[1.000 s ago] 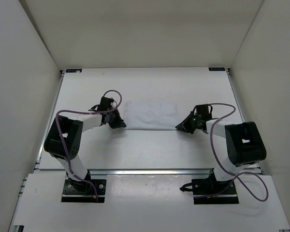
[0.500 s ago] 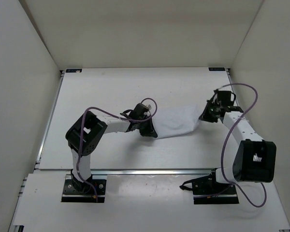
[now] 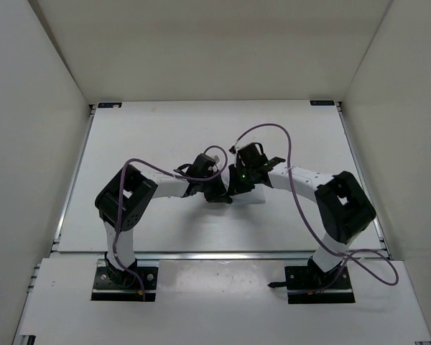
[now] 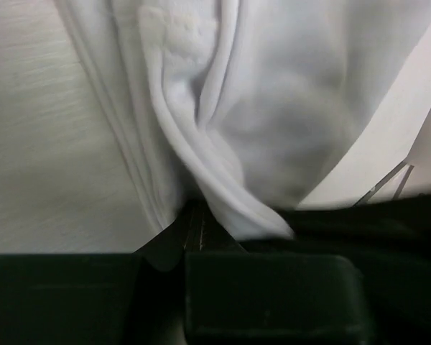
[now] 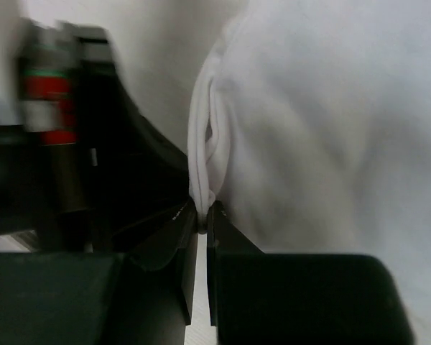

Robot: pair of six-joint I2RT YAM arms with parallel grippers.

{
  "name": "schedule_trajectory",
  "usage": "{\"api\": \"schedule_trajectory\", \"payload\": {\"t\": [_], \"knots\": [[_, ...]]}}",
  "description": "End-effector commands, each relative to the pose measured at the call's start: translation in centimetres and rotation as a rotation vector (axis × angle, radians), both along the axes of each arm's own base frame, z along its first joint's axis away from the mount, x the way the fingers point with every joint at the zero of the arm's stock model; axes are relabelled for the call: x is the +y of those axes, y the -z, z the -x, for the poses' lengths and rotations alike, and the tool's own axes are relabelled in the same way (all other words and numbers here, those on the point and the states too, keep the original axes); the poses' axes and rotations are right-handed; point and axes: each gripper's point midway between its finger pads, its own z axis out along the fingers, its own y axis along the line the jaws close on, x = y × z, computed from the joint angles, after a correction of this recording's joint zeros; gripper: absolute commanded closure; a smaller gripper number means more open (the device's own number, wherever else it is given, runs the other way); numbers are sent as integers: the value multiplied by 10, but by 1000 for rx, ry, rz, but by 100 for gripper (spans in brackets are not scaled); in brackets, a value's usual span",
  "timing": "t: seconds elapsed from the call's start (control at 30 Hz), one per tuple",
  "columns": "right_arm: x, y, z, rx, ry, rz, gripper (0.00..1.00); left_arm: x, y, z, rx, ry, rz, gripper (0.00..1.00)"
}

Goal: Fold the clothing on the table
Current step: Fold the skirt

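The left pincer (image 3: pixel 217 192) and right pincer (image 3: pixel 238 185), side by side at the middle of the tabletop (image 3: pixel 144 133), each pinch a bunched edge of the white clothing (image 4: pixel 287 108), which lies gathered between them and just to their right.

A: Thin white fabric clothing (image 4: pixel 273 100), what finish?
B: Soft cloth, matt, faintly wrinkled, with raised hem ridges. Same in the right wrist view (image 5: pixel 330 129).
A: Flat white rectangular table (image 4: pixel 43 144)?
B: Matt and smooth, with fine faint streaks up close. The silver metal rail on its near edge (image 3: pixel 223 254) looks like aluminium with a dull sheen.
A: Black left gripper (image 4: pixel 194 226), black right gripper (image 5: pixel 203 215)?
B: Both look like hard plastic, matt black and smooth, with a slight shine on the finger edges.
A: Thin purple cable (image 3: pixel 269 126)?
B: Smooth rubbery sheath, low gloss. The white arm link (image 3: pixel 165 185) has a smooth shell, plastic or painted, can't tell which. The white enclosure wall (image 3: pixel 29 144) is a flat matt panel.
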Motion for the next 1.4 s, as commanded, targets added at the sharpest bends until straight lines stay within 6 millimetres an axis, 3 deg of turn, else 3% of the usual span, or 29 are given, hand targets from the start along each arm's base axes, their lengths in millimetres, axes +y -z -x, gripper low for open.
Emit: {"api": "schedule_trajectory", "payload": {"t": [0.0,0.1,0.2,0.23,0.4,0.53,0.63,0.77,0.87,1.0,1.1,1.17,1.3,1.33,1.37], "knots": [[23,1,-6,11,10,-105,100,21,3,5,7,-25,-32,100],[27,13,-1,41,-3,-91,100,30,7,12,28,-39,-25,100],[30,16,4,69,-18,-112,100,29,-6,6,1,-47,29,82],[33,13,4,79,-29,-125,100,30,-10,6,7,-51,45,81],[40,-27,0,46,-64,-217,100,33,-43,-3,-20,-89,154,67],[37,-40,3,3,-77,-225,100,46,-56,-5,-35,-139,198,70],[35,-34,6,48,-77,-230,100,51,-44,0,0,-145,203,85],[42,-24,12,64,-101,-210,100,51,-24,4,23,-155,169,86],[41,-2,19,115,-115,-179,100,51,-11,9,40,-140,127,89],[46,18,29,150,-172,-155,100,59,4,15,71,-143,120,88],[43,35,26,169,-170,-109,95,70,-1,14,68,-159,132,82],[47,33,19,162,-173,-110,94,69,-10,15,43,-134,147,80],[53,32,16,151,-209,-42,92,85,-35,12,6,-145,174,65],[53,23,13,141,-218,-35,84,93,-46,9,-21,-166,190,62],[50,15,11,130,-215,-18,78,98,-51,10,-25,-173,205,3]]}}
